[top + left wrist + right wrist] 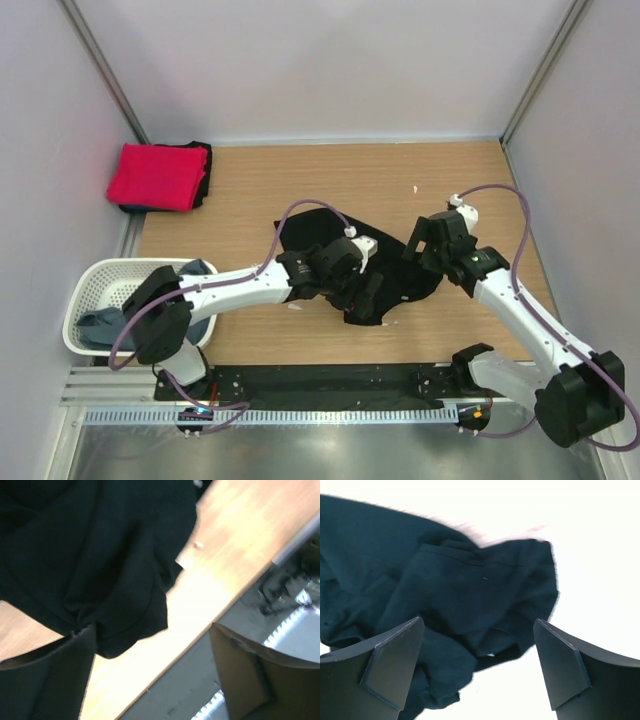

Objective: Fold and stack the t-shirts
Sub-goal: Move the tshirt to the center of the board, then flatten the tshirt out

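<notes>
The black t-shirt (392, 262) lies crumpled on the wooden table, mid-right. My left gripper (366, 292) sits over its near edge. In the left wrist view the jaws (149, 629) stand wide apart, and one finger (45, 680) is above a bunched fold of the black cloth (90, 555). My right gripper (422, 246) is open above the shirt's right edge, with the black cloth (470, 580) below and between its fingers (479, 621). The red t-shirt (155, 175) lies folded at the far left corner. The grey-blue t-shirt (100, 326) lies in the basket.
The white lattice basket (92, 285) stands at the near left edge of the table. A dark cloth (203, 170) lies under the red shirt. Grey walls close in the table on three sides. A metal rail (300, 412) runs along the near edge.
</notes>
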Available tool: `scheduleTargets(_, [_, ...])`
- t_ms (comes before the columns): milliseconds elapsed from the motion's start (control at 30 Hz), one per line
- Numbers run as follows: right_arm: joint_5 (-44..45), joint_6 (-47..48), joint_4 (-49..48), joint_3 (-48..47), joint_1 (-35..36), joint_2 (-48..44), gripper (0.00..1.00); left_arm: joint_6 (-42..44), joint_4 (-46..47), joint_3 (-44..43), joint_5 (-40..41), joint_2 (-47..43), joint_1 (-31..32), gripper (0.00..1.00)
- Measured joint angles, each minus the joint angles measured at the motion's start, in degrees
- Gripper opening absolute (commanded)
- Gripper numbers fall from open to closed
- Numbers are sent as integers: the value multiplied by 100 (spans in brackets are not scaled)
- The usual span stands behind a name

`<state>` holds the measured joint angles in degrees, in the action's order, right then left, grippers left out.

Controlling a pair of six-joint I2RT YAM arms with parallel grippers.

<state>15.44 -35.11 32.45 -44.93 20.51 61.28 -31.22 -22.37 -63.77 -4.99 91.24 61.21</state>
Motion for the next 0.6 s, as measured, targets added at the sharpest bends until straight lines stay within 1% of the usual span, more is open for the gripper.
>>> scheduleTargets(33, [52, -26, 74, 24, 0, -109, 97, 15, -15, -74, 138, 76, 7, 100])
scheduleTargets(133, [114, -85, 225, 151, -2, -586, 97, -66, -181, -83, 780, 26, -85, 100])
scheduleTargets(200, [55, -105, 192, 280, 0, -839, 95, -205, -232, -7, 949, -164, -389, 100])
scheduleTargets(267, [-48, -114, 114, 409, -2, -914, 94, -415, -208, 155, 931, -501, -1084, 100])
scheduleTargets(333, [-177, -140, -17, 540, 0, -789, 93, -649, -42, 308, 940, -824, -1915, 100])
scheduleTargets(367, [-236, -153, -87, 595, 0, -688, 92, -774, 63, 363, 1003, -940, -2347, 100])
scheduleTargets(433, [-352, -170, -234, 669, 0, -459, 90, -916, 168, 361, 1185, -994, -2841, 100])
scheduleTargets(500, [-483, -188, -365, 671, 2, -243, 87, -979, 186, 186, 1377, -791, -2962, 99])
scheduleTargets(533, [-553, -199, -485, 669, 20, -131, 85, -992, 164, 52, 1471, -614, -2949, 95])
scheduleTargets(600, [-647, -216, -656, 660, 111, 81, 85, -990, 94, -442, 1674, -22, -2903, 91])
